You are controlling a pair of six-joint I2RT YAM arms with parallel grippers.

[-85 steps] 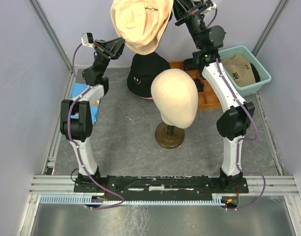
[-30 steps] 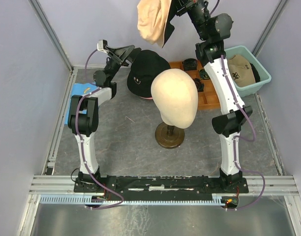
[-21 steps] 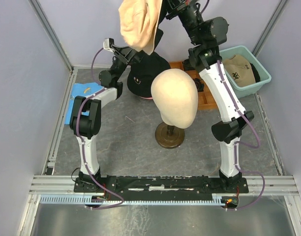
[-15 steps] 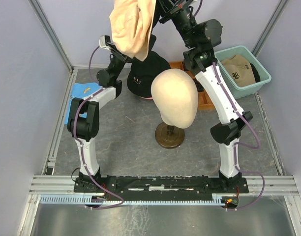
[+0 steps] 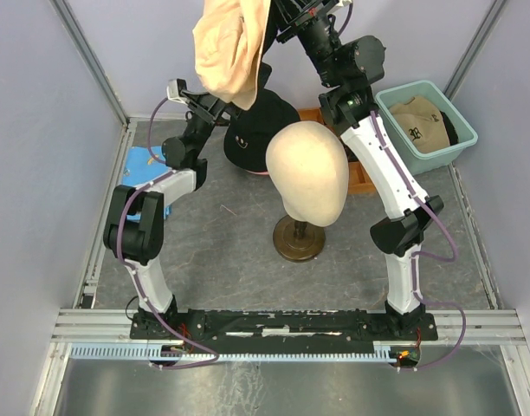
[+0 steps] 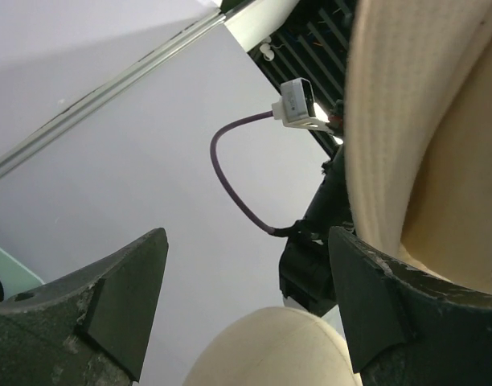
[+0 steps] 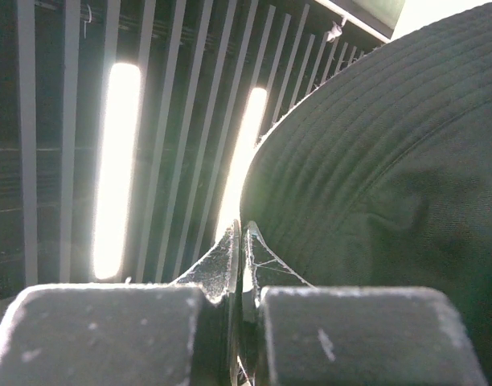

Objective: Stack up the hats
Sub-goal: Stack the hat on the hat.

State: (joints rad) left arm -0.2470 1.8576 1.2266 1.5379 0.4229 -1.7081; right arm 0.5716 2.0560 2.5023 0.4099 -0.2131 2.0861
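Observation:
A beige hat (image 5: 230, 48) hangs in the air at the back, pinched by its edge in my shut right gripper (image 5: 276, 12). In the right wrist view that hat (image 7: 391, 177) looks dark against the ceiling lights, beside the shut gripper (image 7: 242, 241). My left gripper (image 5: 215, 106) is open just under the hanging hat, holding nothing. From the left wrist, the beige hat (image 6: 423, 137) fills the right side past the open gripper (image 6: 246, 297). On the table behind lies a black cap (image 5: 265, 121) with a pink edge (image 5: 258, 172) under it. A tan cap (image 5: 418, 121) sits in the teal tub (image 5: 462, 130).
The cream mannequin head (image 5: 307, 173) on its brown stand (image 5: 298, 240) rises mid-table, in front of the black cap. A brown wooden tray (image 5: 369, 178) lies between the head and the tub. A blue item (image 5: 144, 163) rests by the left wall.
The right arm has swung the beige hat leftward, over the left gripper. The left gripper has opened much wider and its arm has shifted under the hat.

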